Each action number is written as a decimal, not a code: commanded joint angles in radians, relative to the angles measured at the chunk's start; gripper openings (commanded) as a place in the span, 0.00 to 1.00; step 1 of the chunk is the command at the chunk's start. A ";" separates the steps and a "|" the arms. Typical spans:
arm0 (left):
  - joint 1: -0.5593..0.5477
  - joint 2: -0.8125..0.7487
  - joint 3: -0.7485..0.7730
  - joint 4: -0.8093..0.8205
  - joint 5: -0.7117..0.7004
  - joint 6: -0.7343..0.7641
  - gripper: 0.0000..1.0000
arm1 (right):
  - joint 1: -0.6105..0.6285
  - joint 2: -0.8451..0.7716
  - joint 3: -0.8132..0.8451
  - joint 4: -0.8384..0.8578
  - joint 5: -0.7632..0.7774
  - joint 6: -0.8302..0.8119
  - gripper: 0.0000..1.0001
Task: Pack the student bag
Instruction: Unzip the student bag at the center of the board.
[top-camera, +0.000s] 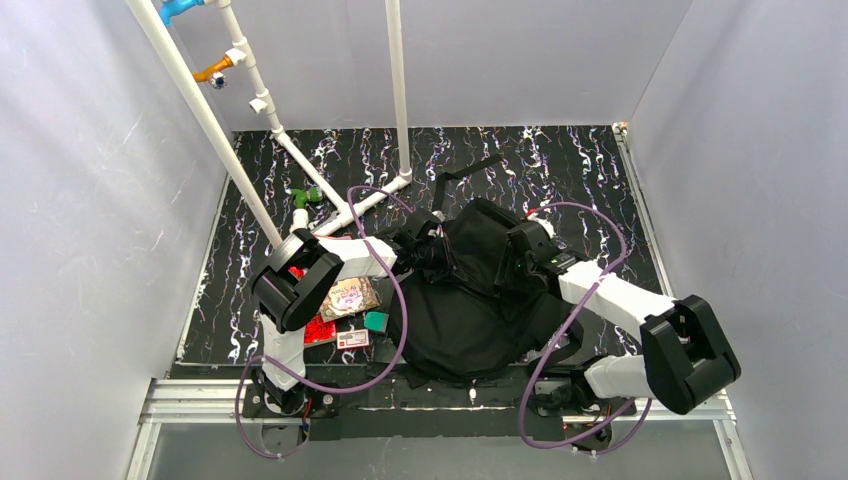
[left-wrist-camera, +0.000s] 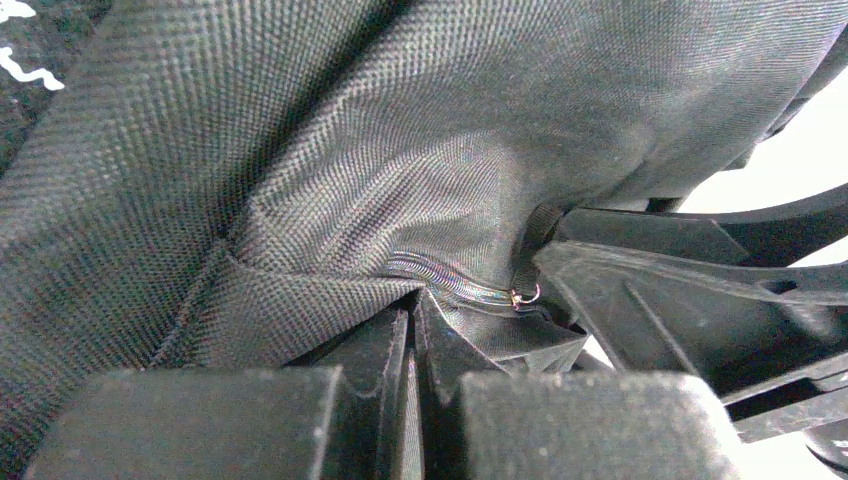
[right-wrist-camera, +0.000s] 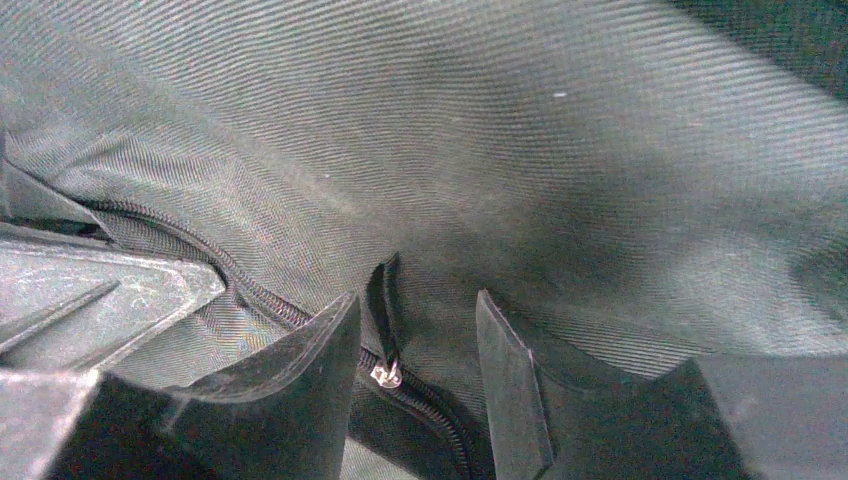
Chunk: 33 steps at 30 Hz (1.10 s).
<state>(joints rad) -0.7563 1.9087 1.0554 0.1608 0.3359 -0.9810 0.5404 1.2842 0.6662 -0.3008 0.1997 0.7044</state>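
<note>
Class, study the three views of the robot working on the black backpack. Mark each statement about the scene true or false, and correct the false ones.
1. The left claw is shut, pinching the fabric of the student bag. True.
2. The right claw is clamped tight on the zipper pull. False: its fingers stand apart, with the pull between them, not gripped.
3. The bag lies on a plain white table. False: the table top is black with white marbling.
4. A picture card and a small green block lie outside the bag, near the left arm. True.
</note>
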 joint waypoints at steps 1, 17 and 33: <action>-0.023 0.003 -0.038 -0.107 -0.041 0.030 0.00 | 0.043 0.041 0.039 0.062 0.023 -0.036 0.53; -0.023 0.004 -0.026 -0.116 -0.036 0.041 0.00 | 0.127 0.118 0.036 0.081 0.160 -0.001 0.01; -0.025 -0.049 -0.059 -0.114 -0.053 0.044 0.08 | 0.107 0.127 0.062 0.469 -0.074 0.233 0.01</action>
<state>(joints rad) -0.7593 1.9007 1.0523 0.1577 0.3241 -0.9756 0.6605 1.4658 0.6994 0.0830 0.1085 0.9199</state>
